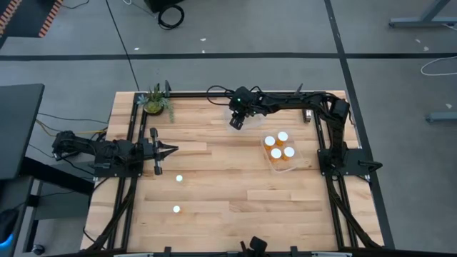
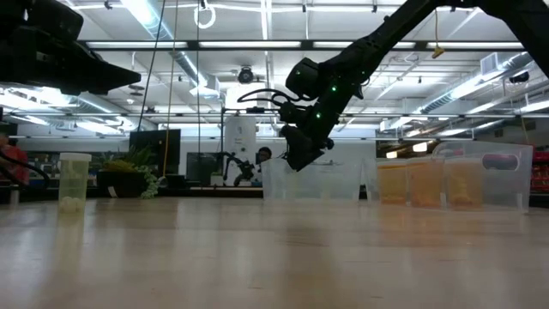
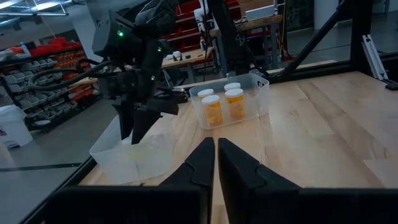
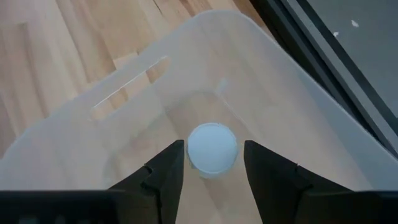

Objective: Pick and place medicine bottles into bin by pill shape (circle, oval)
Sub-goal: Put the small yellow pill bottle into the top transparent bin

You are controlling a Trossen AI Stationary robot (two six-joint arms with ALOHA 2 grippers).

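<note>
So the right gripper [image 1: 237, 123] is hanging over the clear bin [image 3: 134, 155] at the far side of the table, with a white-capped bottle [image 4: 212, 147] sitting right between its fingers [image 4: 163, 171]. From the wrist cam there's a sliver of gap on both sides of the cap, so I'd call it partly spread and letting go, not squeezing. Whether the bottle is already standing on the bin floor I can't tell.

If I were running this, I'd open the fingers a bit wider before lifting, then go straight up so neither finger clips the cap and tips the bottle. Also stay clear of the bin wall, it's close.

The other bin [image 1: 280, 164] just beside it already holds four bottles [image 1: 279, 146] with white caps. Two more bottles [image 1: 178, 178] are out on the bare wood, well apart from the bins, nearer the left arm.

The left gripper [image 1: 172, 149] is parked at its side of the table, fingers pressed together, holding nothing.
</note>
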